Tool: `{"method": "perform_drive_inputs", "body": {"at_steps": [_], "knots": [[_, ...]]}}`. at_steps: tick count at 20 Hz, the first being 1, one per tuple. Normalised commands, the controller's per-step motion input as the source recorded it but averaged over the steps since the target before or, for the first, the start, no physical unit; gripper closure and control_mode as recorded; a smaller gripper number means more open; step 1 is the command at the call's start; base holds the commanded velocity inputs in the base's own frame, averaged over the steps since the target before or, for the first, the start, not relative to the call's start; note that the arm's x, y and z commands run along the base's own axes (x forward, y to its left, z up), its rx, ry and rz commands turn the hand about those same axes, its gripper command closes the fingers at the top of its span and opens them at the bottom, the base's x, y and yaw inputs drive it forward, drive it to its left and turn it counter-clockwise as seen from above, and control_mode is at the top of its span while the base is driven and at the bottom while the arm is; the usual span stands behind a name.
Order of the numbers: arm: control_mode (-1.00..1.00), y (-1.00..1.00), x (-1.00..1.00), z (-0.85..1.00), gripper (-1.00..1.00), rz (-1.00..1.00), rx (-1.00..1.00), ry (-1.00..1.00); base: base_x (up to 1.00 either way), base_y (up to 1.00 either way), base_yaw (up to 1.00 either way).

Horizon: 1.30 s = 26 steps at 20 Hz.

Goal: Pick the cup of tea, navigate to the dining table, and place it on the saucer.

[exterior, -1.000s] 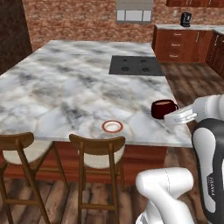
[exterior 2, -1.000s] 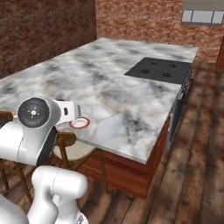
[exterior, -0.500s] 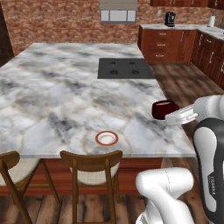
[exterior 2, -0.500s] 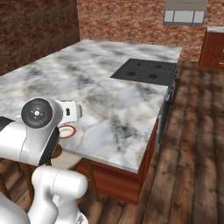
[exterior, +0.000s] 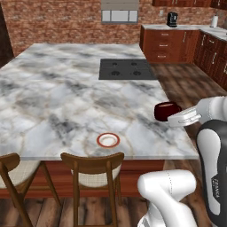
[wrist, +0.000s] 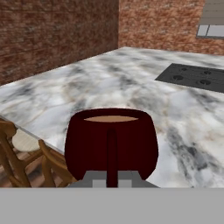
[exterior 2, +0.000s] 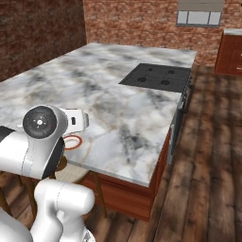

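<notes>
The cup of tea [exterior: 166, 111], dark maroon with light brown liquid, hangs upright above the right front part of the dining table [exterior: 66, 97], a marble-topped island. My gripper [exterior: 175, 118] is shut on its side handle. In the hand view the cup [wrist: 111, 138] sits close in front, its handle pinched in my gripper [wrist: 112, 178]. The saucer [exterior: 108, 140], orange-red rimmed with a white centre, lies near the table's front edge, to the left of the cup and apart from it. In the right base view the saucer [exterior 2: 74, 142] peeks out from behind my arm.
A black cooktop [exterior: 126, 69] is set into the far side of the table. Two wooden chairs [exterior: 93, 167] [exterior: 13, 170] stand at the front edge, below the saucer. Dark wood cabinets [exterior: 177, 42] line the back right. Wood floor [exterior 2: 208, 156] runs along the table's right side.
The base has driven, so the whole scene has shifted: the table now lies more squarely ahead and the saucer has slid a little left and nearer. The cup stays in the shut gripper.
</notes>
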Motion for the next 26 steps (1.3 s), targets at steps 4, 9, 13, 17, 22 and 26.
{"method": "perform_drive_inputs", "body": {"at_steps": [4,9,13,17,22,26], "knots": [[1.0,0.0,0.0,0.0,1.0,0.0,0.0,0.0,0.0,0.0,0.0],[1.0,0.0,0.0,0.0,1.0,0.0,0.0,0.0,0.0,0.0,0.0],[-1.0,0.0,0.08,0.0,1.0,0.02,0.0,0.0,0.0,0.0,0.0],[-1.0,0.06,0.56,0.0,1.0,0.25,0.0,0.01,0.0,0.0,0.0],[-1.0,0.12,0.95,-0.03,1.0,0.38,0.0,0.07,0.0,0.0,0.0],[-1.0,0.04,1.0,0.0,1.0,0.4,0.04,0.03,0.0,0.0,0.0]]}}
